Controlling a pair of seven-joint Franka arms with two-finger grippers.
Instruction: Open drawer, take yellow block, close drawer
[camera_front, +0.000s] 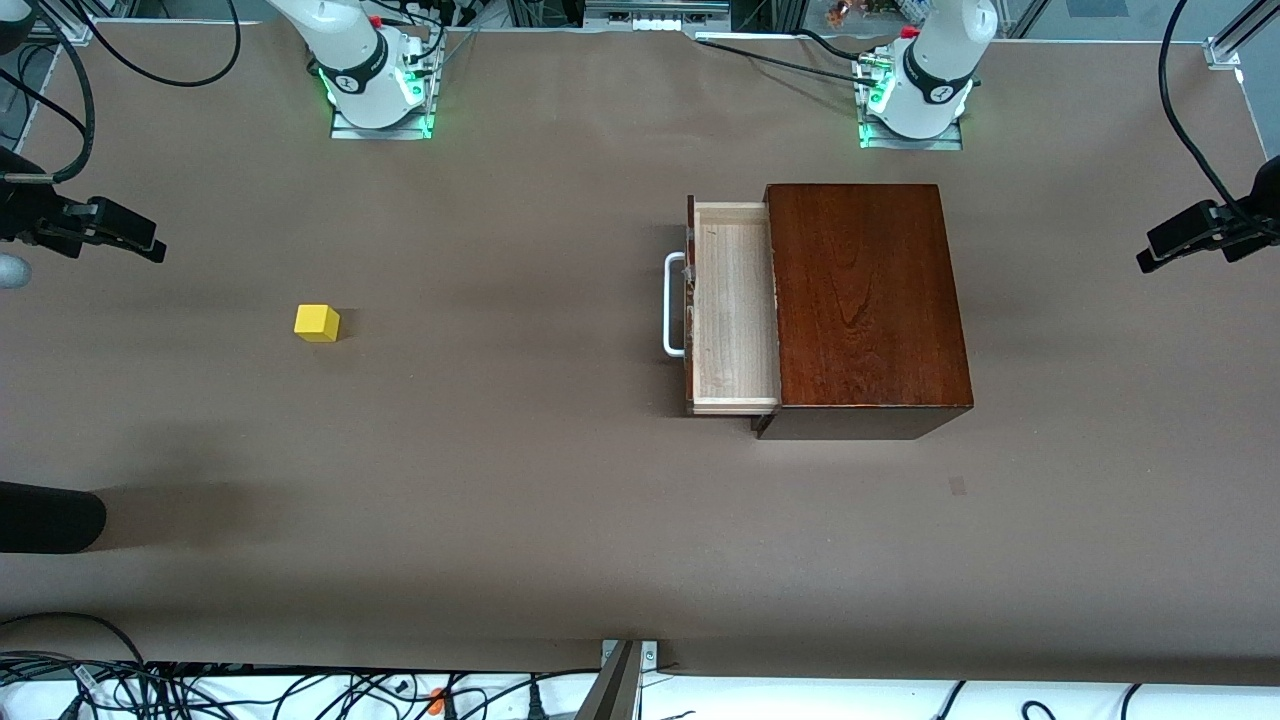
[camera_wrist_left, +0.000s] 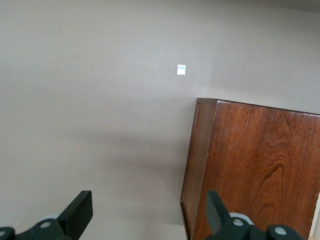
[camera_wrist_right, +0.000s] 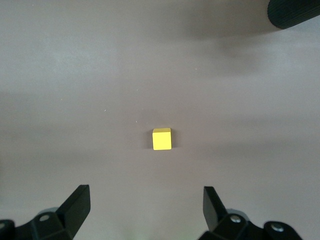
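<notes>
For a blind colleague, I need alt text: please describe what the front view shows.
A dark wooden box sits on a brown table toward the left arm's end, its drawer pulled open and looking empty, white handle outward. A small yellow block lies alone toward the right arm's end. Both grippers, left and right, wait at the view's edges, holding nothing.

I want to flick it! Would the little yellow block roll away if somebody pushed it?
Probably not. The yellow block is a cube lying flat on the brown table, so it would likely slide or tumble once, not roll. It looks stiff, with crisp edges, so it should not squash. Being so small beside the wooden box, it is probably light.
</notes>
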